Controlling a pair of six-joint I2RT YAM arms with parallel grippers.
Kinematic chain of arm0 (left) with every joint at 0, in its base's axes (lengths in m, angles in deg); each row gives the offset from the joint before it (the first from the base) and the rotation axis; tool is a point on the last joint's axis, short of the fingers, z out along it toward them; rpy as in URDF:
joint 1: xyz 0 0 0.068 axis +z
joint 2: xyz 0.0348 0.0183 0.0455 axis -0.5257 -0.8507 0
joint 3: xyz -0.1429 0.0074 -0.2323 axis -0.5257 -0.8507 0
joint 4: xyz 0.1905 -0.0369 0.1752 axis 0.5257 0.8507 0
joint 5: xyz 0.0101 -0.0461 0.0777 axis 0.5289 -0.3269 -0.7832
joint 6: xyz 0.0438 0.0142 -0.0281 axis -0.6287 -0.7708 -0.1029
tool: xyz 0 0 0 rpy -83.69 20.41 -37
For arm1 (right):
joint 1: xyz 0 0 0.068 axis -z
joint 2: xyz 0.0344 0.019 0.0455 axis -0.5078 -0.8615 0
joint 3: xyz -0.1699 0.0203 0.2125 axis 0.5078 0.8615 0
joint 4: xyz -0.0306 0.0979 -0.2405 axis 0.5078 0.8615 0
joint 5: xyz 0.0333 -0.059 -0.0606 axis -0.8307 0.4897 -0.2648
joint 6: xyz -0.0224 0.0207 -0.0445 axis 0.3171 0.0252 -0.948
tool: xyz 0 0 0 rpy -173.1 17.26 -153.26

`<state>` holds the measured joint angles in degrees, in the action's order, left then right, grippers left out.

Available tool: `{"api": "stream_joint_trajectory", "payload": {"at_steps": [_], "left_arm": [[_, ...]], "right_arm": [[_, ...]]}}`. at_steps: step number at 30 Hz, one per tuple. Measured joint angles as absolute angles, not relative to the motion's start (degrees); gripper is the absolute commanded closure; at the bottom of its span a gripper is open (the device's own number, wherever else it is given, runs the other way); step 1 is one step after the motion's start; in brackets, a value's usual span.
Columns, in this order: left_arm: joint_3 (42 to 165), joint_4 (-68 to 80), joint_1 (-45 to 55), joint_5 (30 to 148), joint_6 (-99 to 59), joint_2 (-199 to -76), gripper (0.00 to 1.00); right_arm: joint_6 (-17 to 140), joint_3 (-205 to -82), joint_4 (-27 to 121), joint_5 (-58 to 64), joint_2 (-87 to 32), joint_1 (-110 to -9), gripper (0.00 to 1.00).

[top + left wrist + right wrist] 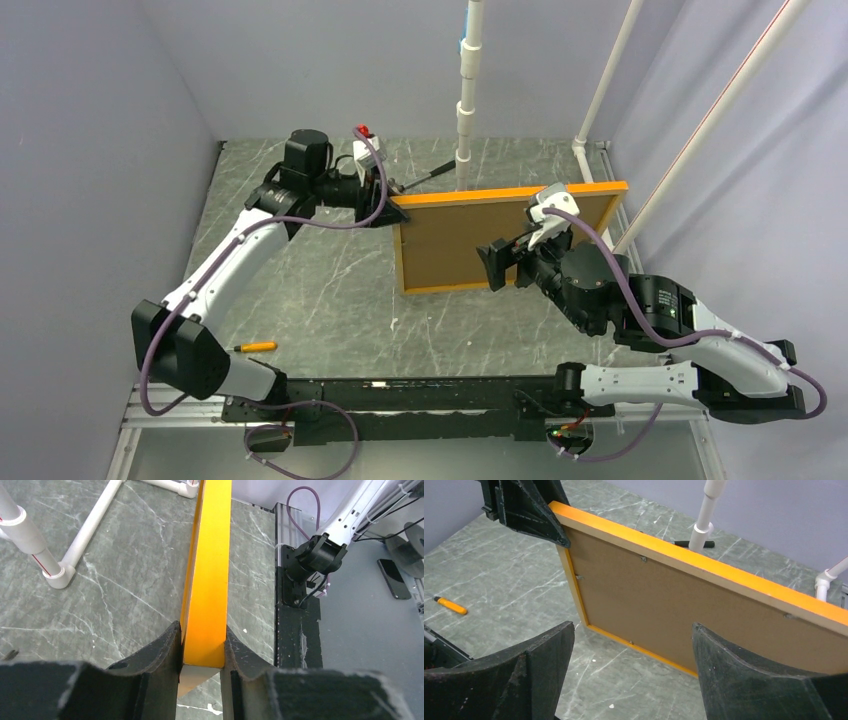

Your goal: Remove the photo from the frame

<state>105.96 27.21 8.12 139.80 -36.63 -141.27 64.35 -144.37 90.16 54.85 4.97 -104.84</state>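
At centre, left gripper [202, 635] pinches the thin orange rectangular frame [500, 194] at its corner (brown board back [470, 240] showing); right gripper [631, 630] spread wide.

One frame [505, 195], one screwdriver [256, 347], left claw [392, 200], right claw [497, 265].

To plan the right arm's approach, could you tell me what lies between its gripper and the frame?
Nothing; the right wrist view shows the open right gripper facing the frame across empty air.

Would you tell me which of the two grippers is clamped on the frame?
The left gripper: it pinches the frame by its orange edge at a corner, whereas the right gripper is open, merely facing the brown backing.
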Motion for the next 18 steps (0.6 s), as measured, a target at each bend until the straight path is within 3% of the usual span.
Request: {"api": "stream_joint_trajectory", "payload": {"at_steps": [10,18], "left_arm": [[111.38,31.62,10.63,142.1,-31.76,-148.18,1.0],[111.64,44.26,12.05,140.33,-26.23,-158.1,1.0]], "right_arm": [[65.13,-144.15,90.67,58.28,2.37,-104.8,0.07],[66.22,-144.13,91.93,58.47,1.52,-104.75,0.06]]}}
